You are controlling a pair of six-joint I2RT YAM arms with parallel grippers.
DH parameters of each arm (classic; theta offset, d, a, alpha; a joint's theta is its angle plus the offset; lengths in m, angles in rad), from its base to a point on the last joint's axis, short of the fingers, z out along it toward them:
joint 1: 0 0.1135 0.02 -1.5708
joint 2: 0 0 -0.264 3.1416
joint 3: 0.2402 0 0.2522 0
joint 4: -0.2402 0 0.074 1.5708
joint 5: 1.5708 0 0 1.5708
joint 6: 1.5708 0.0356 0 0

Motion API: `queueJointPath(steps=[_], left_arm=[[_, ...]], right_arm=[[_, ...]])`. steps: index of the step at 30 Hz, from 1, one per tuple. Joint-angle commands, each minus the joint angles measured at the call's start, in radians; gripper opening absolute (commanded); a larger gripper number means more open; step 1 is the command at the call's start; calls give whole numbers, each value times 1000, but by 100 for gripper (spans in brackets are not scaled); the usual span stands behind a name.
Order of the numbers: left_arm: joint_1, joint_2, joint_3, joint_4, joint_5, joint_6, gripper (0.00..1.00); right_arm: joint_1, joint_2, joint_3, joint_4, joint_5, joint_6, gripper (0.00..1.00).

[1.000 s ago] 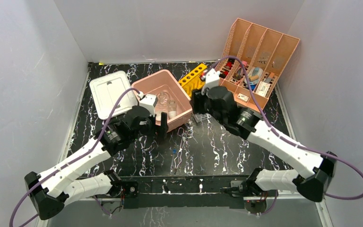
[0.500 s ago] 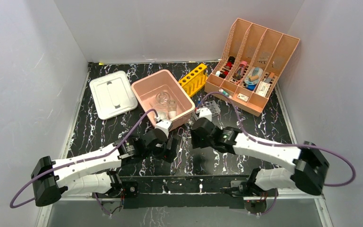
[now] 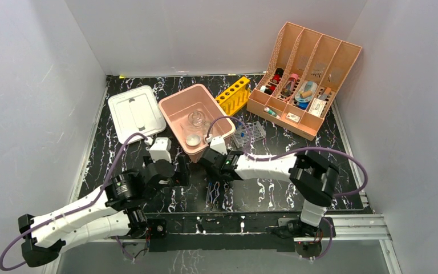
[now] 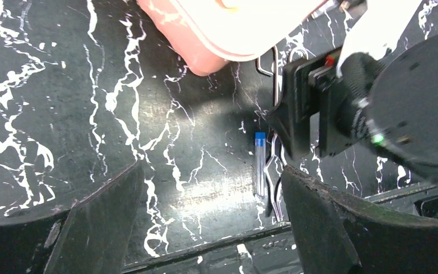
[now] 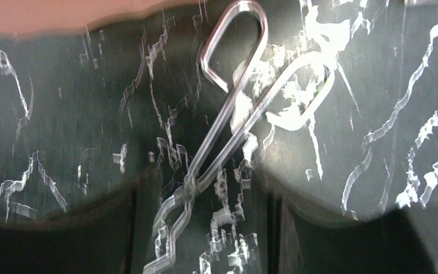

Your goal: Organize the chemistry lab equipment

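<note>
The thin metal wire tongs (image 5: 228,125) lie flat on the black marble table, just in front of the pink tub (image 3: 171,107). My right gripper (image 5: 205,240) is open and low over them, a finger on each side of their lower arms. In the top view it (image 3: 213,170) sits at the tub's near corner, above the tongs (image 3: 211,193). My left gripper (image 4: 211,228) is open and empty over bare table left of the tongs (image 4: 274,177); in the top view it (image 3: 177,174) is near the tub. A clear round flask (image 3: 197,118) and a small round dish (image 3: 193,138) lie in the tub.
A small tube with a blue cap (image 4: 260,162) lies beside the tongs. A white lid (image 3: 136,113) lies left of the tub. A yellow rack (image 3: 232,95), a clear tube rack (image 3: 248,134) and the peach organizer (image 3: 305,74) stand to the right.
My right gripper has come from high up by the yellow rack down to the tongs in front of the tub. My left gripper has drawn back from the tub to the near table.
</note>
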Motion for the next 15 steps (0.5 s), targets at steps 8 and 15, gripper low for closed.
queueJointPath(steps=[8,15], left_arm=[[-4,-11,17,-59,-87,-15,90],[-4,1,11,-6,-83,7,90]], right_arm=[[19,54,-64,-29,50,118,58],[-1,-49,-120,-121,106,158,49]])
